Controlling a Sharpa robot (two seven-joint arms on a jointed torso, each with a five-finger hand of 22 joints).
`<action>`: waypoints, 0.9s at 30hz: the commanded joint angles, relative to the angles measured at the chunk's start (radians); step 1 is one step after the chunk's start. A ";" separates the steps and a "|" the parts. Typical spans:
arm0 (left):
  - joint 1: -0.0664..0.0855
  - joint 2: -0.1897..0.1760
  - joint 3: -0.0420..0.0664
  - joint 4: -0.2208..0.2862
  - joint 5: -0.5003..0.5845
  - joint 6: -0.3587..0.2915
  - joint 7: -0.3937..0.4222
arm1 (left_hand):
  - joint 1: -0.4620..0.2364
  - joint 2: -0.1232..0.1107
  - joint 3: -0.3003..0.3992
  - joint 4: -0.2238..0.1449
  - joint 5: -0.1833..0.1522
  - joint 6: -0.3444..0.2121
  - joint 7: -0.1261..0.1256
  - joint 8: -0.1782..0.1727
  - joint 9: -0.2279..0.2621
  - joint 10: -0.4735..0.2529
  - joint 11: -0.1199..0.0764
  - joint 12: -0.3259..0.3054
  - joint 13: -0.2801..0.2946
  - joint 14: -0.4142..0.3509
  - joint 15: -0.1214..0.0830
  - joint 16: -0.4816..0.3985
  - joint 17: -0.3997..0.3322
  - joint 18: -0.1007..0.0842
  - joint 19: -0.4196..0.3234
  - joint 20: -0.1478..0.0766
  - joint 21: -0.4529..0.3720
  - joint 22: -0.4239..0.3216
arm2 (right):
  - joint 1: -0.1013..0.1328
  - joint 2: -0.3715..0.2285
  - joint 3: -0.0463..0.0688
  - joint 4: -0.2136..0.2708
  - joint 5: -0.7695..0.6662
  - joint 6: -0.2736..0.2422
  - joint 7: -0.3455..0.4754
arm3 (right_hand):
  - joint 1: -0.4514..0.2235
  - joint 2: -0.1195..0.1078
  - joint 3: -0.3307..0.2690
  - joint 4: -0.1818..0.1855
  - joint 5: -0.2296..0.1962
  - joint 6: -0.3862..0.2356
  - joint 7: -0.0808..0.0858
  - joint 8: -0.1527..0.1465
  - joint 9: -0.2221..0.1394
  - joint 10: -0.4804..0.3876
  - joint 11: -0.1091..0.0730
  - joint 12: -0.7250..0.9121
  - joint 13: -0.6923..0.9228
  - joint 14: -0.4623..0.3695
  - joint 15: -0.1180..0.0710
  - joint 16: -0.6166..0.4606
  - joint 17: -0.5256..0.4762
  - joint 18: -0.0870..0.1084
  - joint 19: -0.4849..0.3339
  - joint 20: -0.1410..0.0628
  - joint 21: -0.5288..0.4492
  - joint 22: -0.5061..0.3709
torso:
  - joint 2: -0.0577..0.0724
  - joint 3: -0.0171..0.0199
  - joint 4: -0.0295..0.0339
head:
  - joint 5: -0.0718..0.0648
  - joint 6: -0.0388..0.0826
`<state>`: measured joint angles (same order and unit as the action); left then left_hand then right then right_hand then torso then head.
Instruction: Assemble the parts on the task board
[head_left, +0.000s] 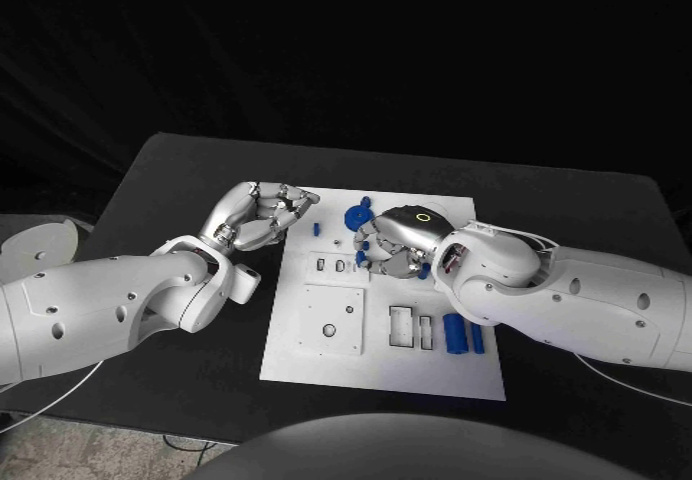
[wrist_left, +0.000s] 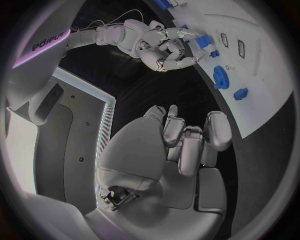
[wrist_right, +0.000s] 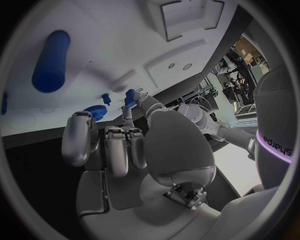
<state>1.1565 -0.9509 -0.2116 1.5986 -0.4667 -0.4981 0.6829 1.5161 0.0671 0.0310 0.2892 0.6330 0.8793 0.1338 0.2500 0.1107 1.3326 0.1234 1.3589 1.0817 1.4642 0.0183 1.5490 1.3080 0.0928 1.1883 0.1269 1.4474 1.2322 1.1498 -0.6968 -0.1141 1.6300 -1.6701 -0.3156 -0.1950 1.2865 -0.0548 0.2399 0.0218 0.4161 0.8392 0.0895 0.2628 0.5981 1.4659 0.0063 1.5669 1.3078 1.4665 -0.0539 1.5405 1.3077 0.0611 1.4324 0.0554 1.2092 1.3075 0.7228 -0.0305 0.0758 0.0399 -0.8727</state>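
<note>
Near the robot, two blue cylinders (head_left: 462, 333) lie unplaced on the task board (head_left: 382, 375). Mid-board, the right hand (head_left: 392, 244) pinches a small blue part (wrist_right: 130, 96); seating it in its slot seems next. Farther left, the left hand (head_left: 260, 216) hangs curled and empty over the bench (head_left: 173, 180), beside the board's edge.

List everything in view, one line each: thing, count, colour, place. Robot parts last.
table: one, black, under everything.
task board: one, white plate, middle of the table, with rectangular slots and a raised square panel.
blue gear: one, blue, far end of the board, beside the right hand.
blue cylinders: two, blue, lying side by side on the board's right part near the right forearm.
small blue pieces: several, blue, at the board's far end near the gear; exact count unclear.
left hand: one, silver, fingers curled in, holding nothing, at the board's far left edge.
right hand: one, silver, over the far middle of the board, fingertips at a small blue piece; a grip is not clear.
</note>
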 joint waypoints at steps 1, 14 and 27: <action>0.000 0.004 0.001 -0.001 0.002 0.017 0.014 | -0.008 -0.001 0.009 0.001 -0.006 -0.010 0.001 -0.006 -0.002 0.104 -0.066 0.162 0.348 0.019 0.000 -0.002 0.173 -0.014 -0.012 -0.001 -0.001 -0.004 | -0.002 0.005 0.000 0.003 -0.086 0.001 -0.035 | 0.014 -0.002 0.004 -0.008 0.007 -0.004 -0.002 0.002 0.001 0.105 -0.007 0.004 0.263 0.095 -0.007 0.001 0.244 0.013 -0.002 -0.005 -0.003 0.165 | 0.000 -0.0002 -0.0001 | 0.000 0.000; 0.000 0.011 0.001 -0.004 0.008 0.033 0.010 | -0.012 -0.005 0.025 0.001 -0.007 -0.017 0.001 -0.013 -0.006 0.042 -0.066 0.131 0.290 -0.015 0.001 -0.014 0.142 -0.007 -0.047 0.000 -0.012 -0.024 | -0.007 0.019 0.000 -0.002 -0.111 0.032 -0.057 | 0.014 -0.006 0.007 -0.012 0.004 -0.006 0.000 0.000 0.001 0.105 -0.006 0.004 0.263 0.094 -0.006 -0.002 0.242 0.014 -0.003 -0.005 -0.005 0.164 | 0.001 -0.0003 0.0004 | -0.002 0.000; 0.000 0.016 0.001 -0.006 0.008 0.035 0.015 | -0.011 -0.005 0.029 0.001 -0.007 -0.018 0.001 -0.014 -0.006 0.032 -0.066 0.125 0.280 -0.023 0.001 -0.017 0.135 -0.007 -0.051 0.001 -0.014 -0.025 | -0.015 0.031 0.000 -0.013 -0.106 0.070 -0.072 | 0.012 -0.009 0.008 -0.012 -0.004 -0.008 0.000 -0.003 0.000 0.105 -0.005 0.004 0.263 0.093 -0.005 -0.005 0.240 0.015 -0.006 -0.004 -0.013 0.162 | 0.000 0.0005 -0.0004 | 0.000 0.000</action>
<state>1.1565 -0.9376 -0.2117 1.5925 -0.4631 -0.4817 0.6829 1.5110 0.0645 0.0528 0.2896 0.6330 0.8680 0.1372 0.2420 0.1065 1.3214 0.1092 1.3590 1.0816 1.4487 0.0171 1.5372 1.3077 0.0929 1.1418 0.1269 1.4367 1.2078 1.1369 -0.6671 -0.1137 1.6177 -1.7593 -0.2802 -0.2509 1.2912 -0.0595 0.2464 0.0153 0.4159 0.8391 0.0895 0.2628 0.5977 1.4659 0.0063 1.5669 1.3076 1.4665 -0.0539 1.5404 1.3074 0.0611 1.4290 0.0520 1.2011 1.3073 0.7229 -0.0305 0.0762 0.0390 -0.8727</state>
